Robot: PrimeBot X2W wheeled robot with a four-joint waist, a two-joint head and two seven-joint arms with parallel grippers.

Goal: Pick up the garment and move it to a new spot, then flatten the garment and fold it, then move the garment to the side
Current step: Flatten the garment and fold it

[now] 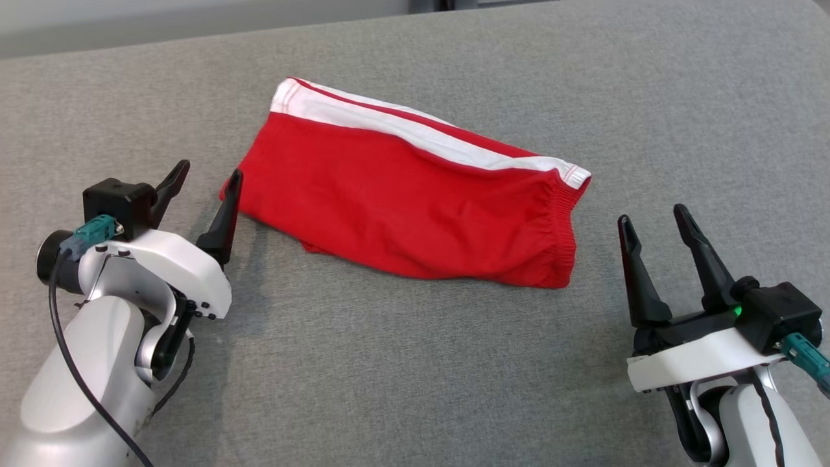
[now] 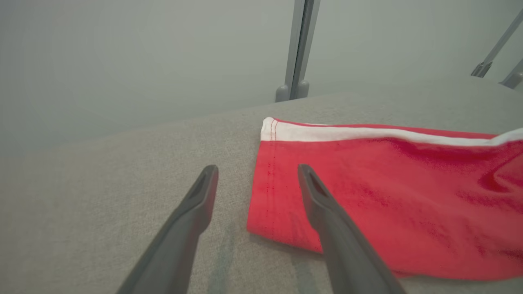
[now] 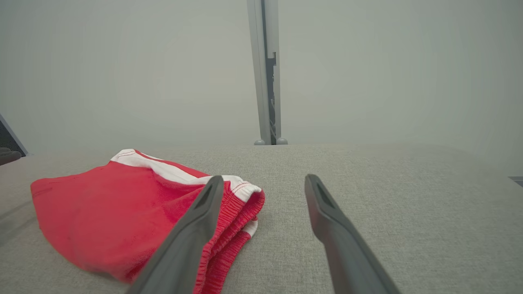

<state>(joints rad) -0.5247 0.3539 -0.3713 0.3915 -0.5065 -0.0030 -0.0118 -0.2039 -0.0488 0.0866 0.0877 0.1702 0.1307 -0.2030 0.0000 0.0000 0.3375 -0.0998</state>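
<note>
the garment (image 1: 408,201), a pair of red shorts with a white stripe (image 1: 415,133) along its far edge, is laid folded and fairly flat on the middle of the grey cloth-covered table (image 1: 415,363), set at a slant between the two grippers. its hemmed end is turned toward the left gripper (image 1: 209,170) and its gathered elastic waistband (image 1: 563,243) toward the right gripper (image 1: 652,215). the jaws of the left gripper are held wide apart with nothing between them; the inner one is seen just beside the hem corner, and whether it touches the cloth cannot be told. in the left wrist view the garment (image 2: 388,204) is spread to the right of the left gripper (image 2: 257,168), one jaw being crossed over its near corner and the other placed over bare table (image 2: 102,196). the jaws of the right gripper are likewise spread wide and nothing is gripped; they are kept apart from the waistband end, near it but not touching. in the right wrist view the garment (image 3: 114,220) is seen to the left of the right gripper (image 3: 264,177), its waistband partly hidden behind one jaw, while the other jaw is set over bare table (image 3: 408,212). a grey upright post (image 3: 265,73) is seen beyond the far edge of the table.
</note>
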